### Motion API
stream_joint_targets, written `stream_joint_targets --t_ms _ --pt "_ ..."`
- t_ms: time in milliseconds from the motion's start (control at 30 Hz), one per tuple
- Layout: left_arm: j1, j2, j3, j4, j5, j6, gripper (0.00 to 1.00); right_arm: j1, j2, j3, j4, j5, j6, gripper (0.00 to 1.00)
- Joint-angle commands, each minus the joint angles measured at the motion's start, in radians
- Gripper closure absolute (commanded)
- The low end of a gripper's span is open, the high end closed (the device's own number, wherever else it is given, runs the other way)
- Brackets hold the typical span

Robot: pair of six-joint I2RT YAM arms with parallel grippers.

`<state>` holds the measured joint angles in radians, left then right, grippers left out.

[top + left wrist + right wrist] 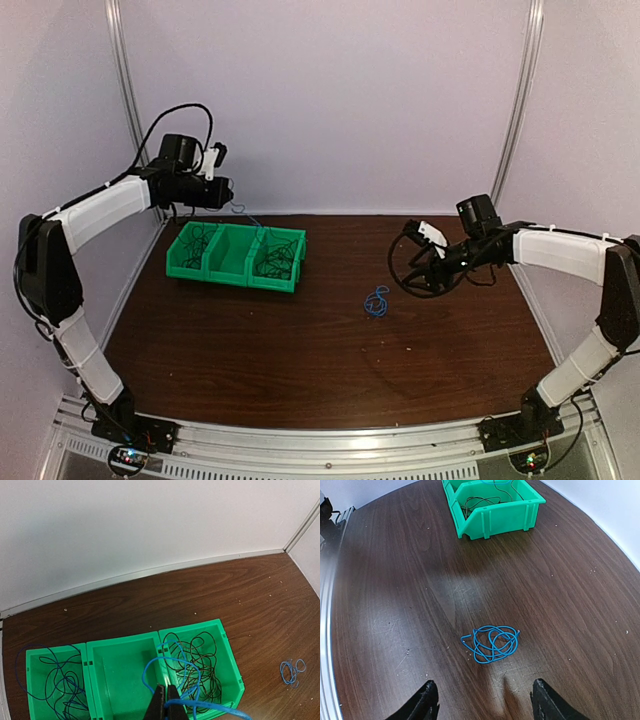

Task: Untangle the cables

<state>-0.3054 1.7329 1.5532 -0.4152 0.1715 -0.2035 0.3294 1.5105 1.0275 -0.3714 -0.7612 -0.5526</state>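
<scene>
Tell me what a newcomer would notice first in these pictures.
The bright green bin, far left on the table, with tangled thin cables in its two outer compartments. Above it, the left claw is shut on a blue cable running up from the bin. A small blue coil lies alone on the table before the open right claw.

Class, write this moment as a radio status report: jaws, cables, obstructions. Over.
Left gripper jaws shut on blue cable, above green bin. Right gripper jaws open above table near blue coil. Black cables tangled under held cable in bin.
</scene>
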Motion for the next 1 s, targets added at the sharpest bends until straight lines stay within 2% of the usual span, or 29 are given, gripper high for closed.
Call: stream_joint_targets --t_ms 0,367,633,800,967 --pt "0.012 -0.041 0.008 0.083 0.014 -0.005 1.00 -0.003 0.010 -0.004 0.013 0.013 -0.009 0.35" --pt "0.018 -0.097 0.046 0.065 0.014 0.026 1.00 -0.003 0.022 0.002 0.006 0.008 -0.009 0.35" --pt "0.019 -0.074 -0.019 0.180 0.266 -0.027 1.00 -0.003 0.005 -0.001 0.003 0.013 -0.007 0.35" --pt "0.019 -0.063 0.019 0.138 0.168 -0.015 1.00 -0.003 0.002 -0.001 0.002 0.015 -0.007 0.35" --pt "0.024 -0.047 0.027 0.121 0.156 0.005 1.00 -0.003 0.007 -0.001 0.000 0.016 -0.007 0.35"
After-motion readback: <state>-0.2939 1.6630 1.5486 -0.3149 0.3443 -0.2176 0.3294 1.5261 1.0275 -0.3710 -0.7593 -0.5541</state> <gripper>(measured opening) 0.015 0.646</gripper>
